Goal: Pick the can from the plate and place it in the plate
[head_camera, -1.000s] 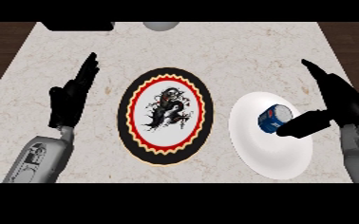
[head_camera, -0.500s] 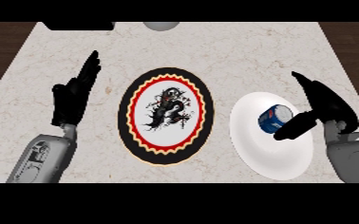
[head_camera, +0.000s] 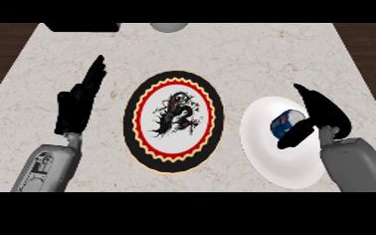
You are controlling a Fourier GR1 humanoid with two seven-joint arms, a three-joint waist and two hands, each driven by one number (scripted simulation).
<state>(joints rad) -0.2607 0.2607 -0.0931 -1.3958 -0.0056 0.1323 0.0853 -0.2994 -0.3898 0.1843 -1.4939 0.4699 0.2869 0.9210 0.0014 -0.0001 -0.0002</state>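
Observation:
A blue and white can (head_camera: 283, 122) stands upright on the plain white plate (head_camera: 273, 159) at the right. My right hand (head_camera: 323, 112) hangs over that plate just right of the can, fingers straight and the thumb reaching across the can's near side; it is open and partly hides the can. In the middle of the counter lies a round plate (head_camera: 175, 121) with a black rim, a red ring and a black dragon figure; nothing is on it. At the left my left hand (head_camera: 78, 101) rests open, fingers pointing up.
The marble counter (head_camera: 242, 55) runs to the view's edges. A dark block (head_camera: 82, 26) and a grey round object (head_camera: 170, 26) sit at the far edge. Dark wood shows past the counter's left and right corners.
My right hand has moved left and down, from beyond the white plate's right rim to over the plate beside the can. The can, both plates and the left hand stay put.

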